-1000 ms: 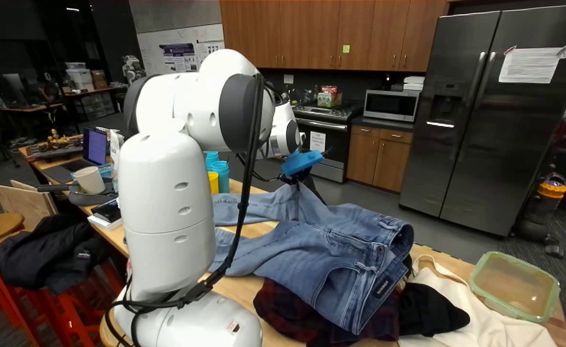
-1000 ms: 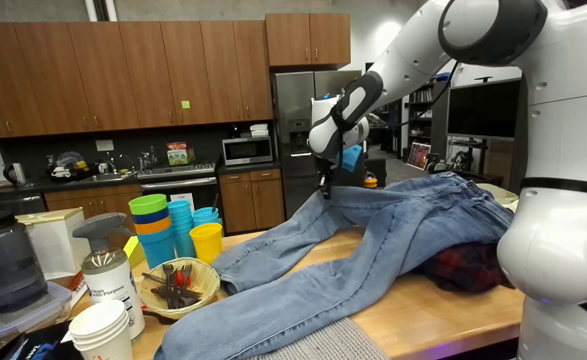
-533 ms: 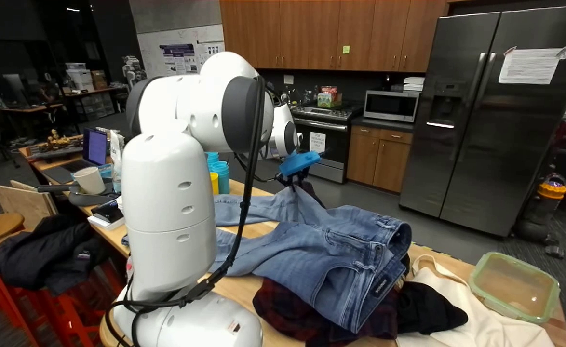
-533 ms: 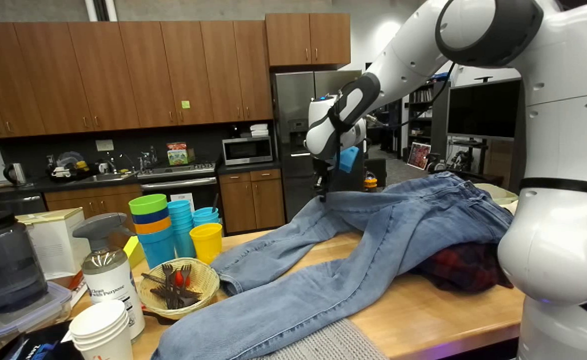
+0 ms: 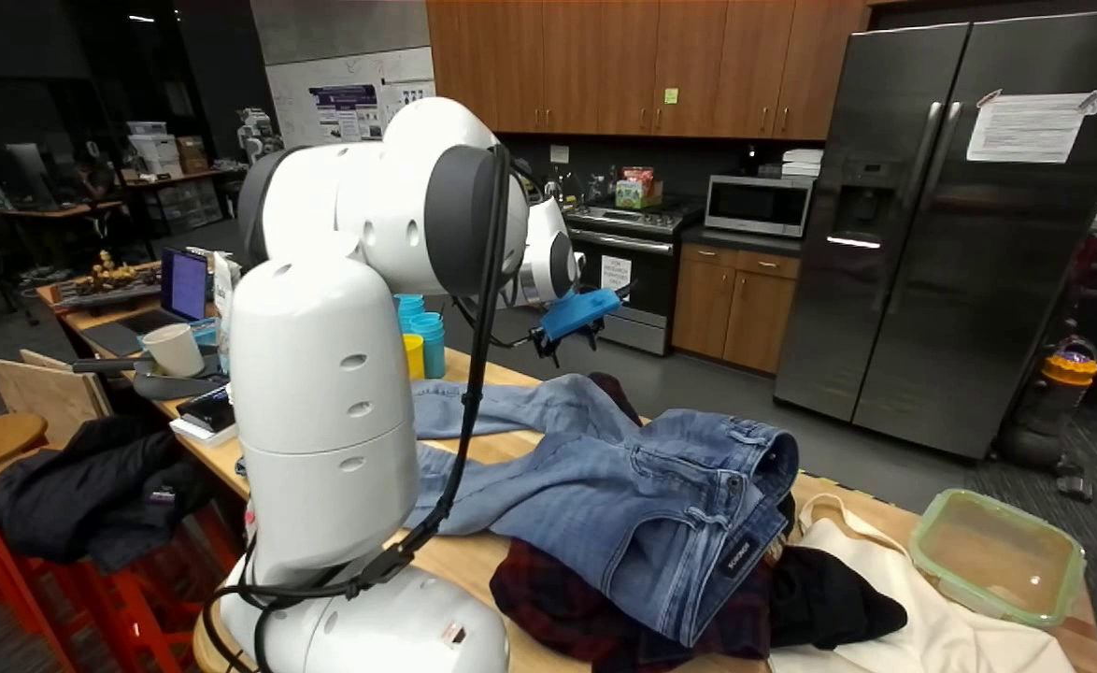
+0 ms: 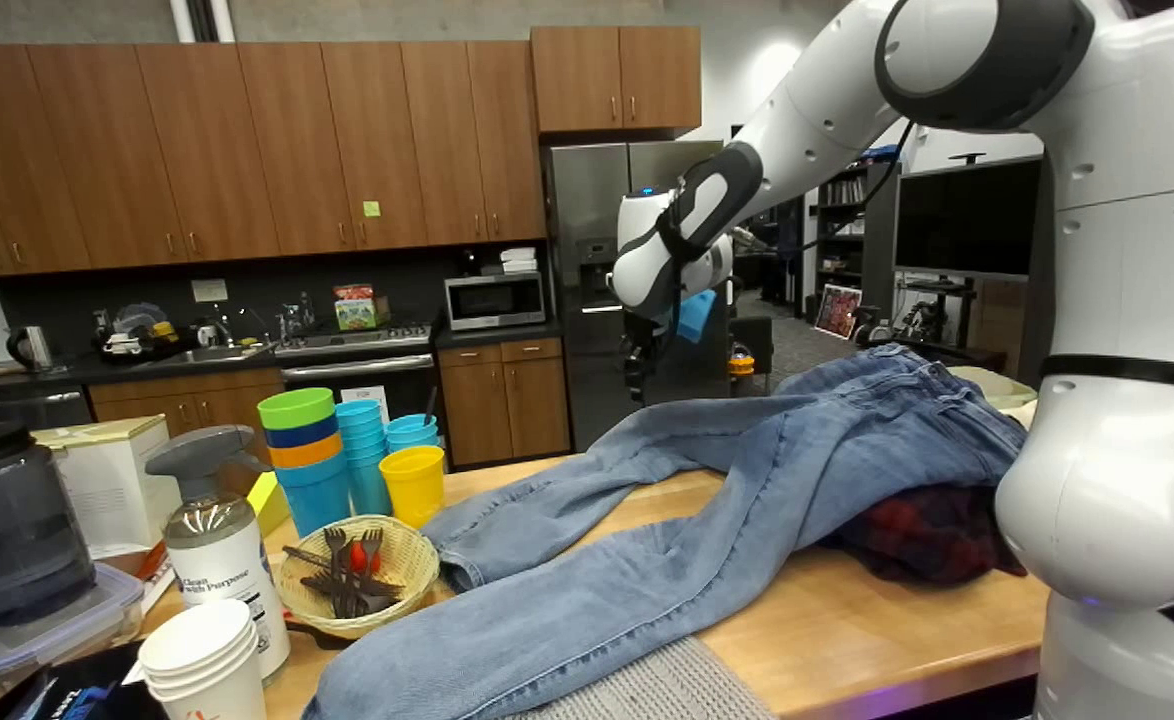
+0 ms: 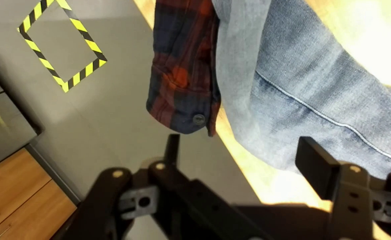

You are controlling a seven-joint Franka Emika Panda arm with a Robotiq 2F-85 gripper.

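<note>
My gripper (image 7: pixel 238 143) is open over the table's edge, its two dark fingers wide apart with nothing between them. In both exterior views the gripper (image 5: pixel 574 353) hangs a short way above the blue jeans (image 5: pixel 595 449), apart from them. The jeans (image 6: pixel 747 450) lie spread along the table, legs toward the cups and waistband at the far end from them. A red and dark blue plaid shirt (image 5: pixel 558 598) is partly hidden underneath. In the wrist view, its buttoned sleeve cuff (image 7: pixel 182 100) sticks out past the table edge, beside the jeans' leg (image 7: pixel 298 83).
Near the jeans' legs stand a basket (image 6: pixel 417 560) of dark forks, a yellow cup (image 6: pixel 413 485), stacked coloured cups (image 6: pixel 312 495) and a spray bottle (image 6: pixel 227 590). Black cloth (image 5: pixel 833 603), cream cloth (image 5: pixel 960 636) and a green-rimmed container (image 5: pixel 997 556) lie beyond the waistband.
The gripper has opened and let go of the jeans' leg it was pinching. The raised fold of denim has dropped and flattened onto the table. The arm has barely shifted.
</note>
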